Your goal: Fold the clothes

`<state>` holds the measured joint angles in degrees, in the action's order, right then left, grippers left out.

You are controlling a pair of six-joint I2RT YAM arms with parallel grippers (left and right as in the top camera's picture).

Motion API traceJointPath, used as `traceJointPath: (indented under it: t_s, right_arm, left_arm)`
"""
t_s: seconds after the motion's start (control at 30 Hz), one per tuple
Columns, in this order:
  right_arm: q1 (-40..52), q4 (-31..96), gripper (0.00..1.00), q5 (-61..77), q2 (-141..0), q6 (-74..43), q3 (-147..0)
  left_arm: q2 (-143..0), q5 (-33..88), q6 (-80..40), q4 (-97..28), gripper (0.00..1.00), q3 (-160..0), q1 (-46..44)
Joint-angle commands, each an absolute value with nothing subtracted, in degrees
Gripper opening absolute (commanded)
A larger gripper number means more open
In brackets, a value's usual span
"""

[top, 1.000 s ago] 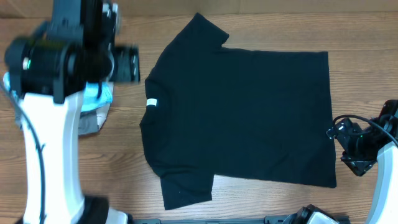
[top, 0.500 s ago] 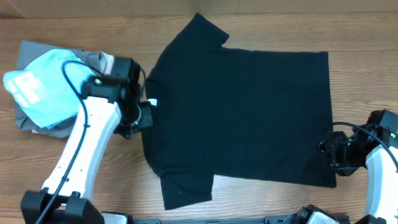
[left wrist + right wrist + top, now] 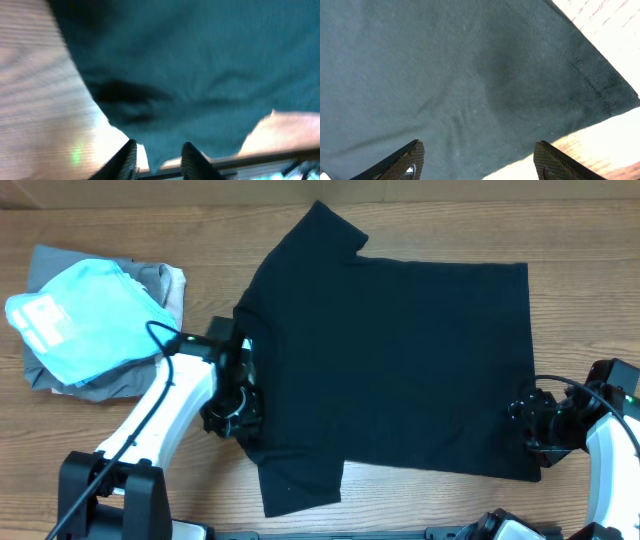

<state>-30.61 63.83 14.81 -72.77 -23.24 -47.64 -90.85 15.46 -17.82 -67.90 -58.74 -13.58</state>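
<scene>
While the black T-shirt (image 3: 400, 360) lies spread flat across the middle of the wooden table (image 3: 420, 500), neck to the left and hem to the right, we judge that the fold has not begun and that this is the reach for a first grasp. At the far left a light blue garment (image 3: 85, 315) rests on grey folded garments (image 3: 48, 262), apart from the job. The left gripper (image 3: 235, 408) sits over the shirt's left edge, between the collar and the near sleeve. Its wrist view shows the fingers a little apart, cloth beneath and nothing between them. At the right, the right gripper (image 3: 528, 423) hovers at the near corner of the hem, fingers spread wide and empty above the fabric. Next, we think, each claw must settle onto its edge, pinch the cloth firmly, and lift evenly with the other so the shirt carries over without bunching.
</scene>
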Motion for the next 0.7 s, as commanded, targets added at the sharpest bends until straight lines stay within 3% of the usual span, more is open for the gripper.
traceJointPath:
  t_s: [0.0,0.03,0.1,0.23,0.67]
  right_arm:
    - [-30.41,63.26,0.75,15.35,-72.58,-25.61,-47.51]
    - [-30.41,63.29,0.75,15.35,-72.58,-25.61,-47.51]
    - [-30.41,63.35,0.75,15.33,-72.58,-25.56,-47.51]
    - [-30.41,63.7,0.76,15.29,-72.58,-25.54,-47.51]
    - [-30.39,63.26,0.76,15.29,-72.58,-25.54,-47.51]
  left_arm:
    - [-90.3,17.63,-16.34,-69.08,0.42,-58.08,-18.68]
    - [-90.3,17.63,-17.98,-69.12,0.49,-57.49,-20.27]
    - [-90.32,17.74,-21.8,-68.29,0.52,-55.59,-23.16]
    - [-90.32,23.57,-25.39,-65.25,0.44,-50.94,-27.88]
    - [-90.3,23.97,-34.92,-63.86,0.56,-46.65,-39.99]
